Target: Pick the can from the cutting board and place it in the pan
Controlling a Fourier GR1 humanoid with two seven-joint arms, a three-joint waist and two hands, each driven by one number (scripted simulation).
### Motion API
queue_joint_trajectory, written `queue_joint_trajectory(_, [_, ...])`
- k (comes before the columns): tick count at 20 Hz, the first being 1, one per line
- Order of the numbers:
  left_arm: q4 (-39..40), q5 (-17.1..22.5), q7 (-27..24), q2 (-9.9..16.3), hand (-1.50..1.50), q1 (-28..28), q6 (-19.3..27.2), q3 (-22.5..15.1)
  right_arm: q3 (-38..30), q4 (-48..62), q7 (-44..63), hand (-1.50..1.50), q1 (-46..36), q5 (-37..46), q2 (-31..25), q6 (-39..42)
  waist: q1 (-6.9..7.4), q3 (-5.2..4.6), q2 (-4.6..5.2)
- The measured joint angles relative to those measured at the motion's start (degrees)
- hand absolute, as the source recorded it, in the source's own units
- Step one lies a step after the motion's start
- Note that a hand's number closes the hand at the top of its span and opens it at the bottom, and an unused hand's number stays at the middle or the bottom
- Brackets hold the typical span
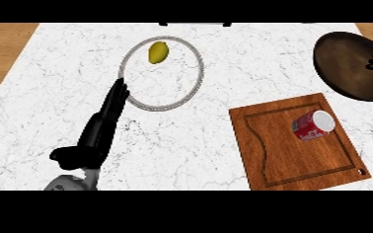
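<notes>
Well right of the open left hand (102,123), the can (313,126) lies on the cutting board (284,158).

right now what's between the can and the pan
In the head view, only wood of the cutting board and bare white counter lie between the can and the pan.
</notes>
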Motion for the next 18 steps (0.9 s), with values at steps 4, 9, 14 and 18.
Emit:
queue_joint_trajectory(4, [0.32,-0.54,-0.35,-0.87,0.00,-0.01,0.01,-0.44,1.76,0.71,-3.12,-1.50,-1.77,6.24,-3.45,-1.76,0.38,-0.01,0.07])
queue_joint_trajectory(9, [1.70,-0.64,-0.84,-1.31,0.00,-0.60,-0.97,-0.30,7.61,-2.06,-3.92,-1.50,-5.52,13.76,-5.24,-4.03,0.76,-0.12,0.05])
queue_joint_trajectory(14, [1.36,-1.02,0.14,-1.49,0.00,-1.04,-1.04,-0.25,15.69,-5.16,-4.98,-1.50,-7.77,23.58,-5.80,-7.30,0.91,-0.16,-0.02])
queue_joint_trajectory(18, [0.64,-1.05,0.20,-1.06,0.00,-0.38,-1.49,0.25,22.19,-6.72,-7.36,-1.50,-8.65,32.03,-5.79,-10.68,0.80,-0.18,-0.11])
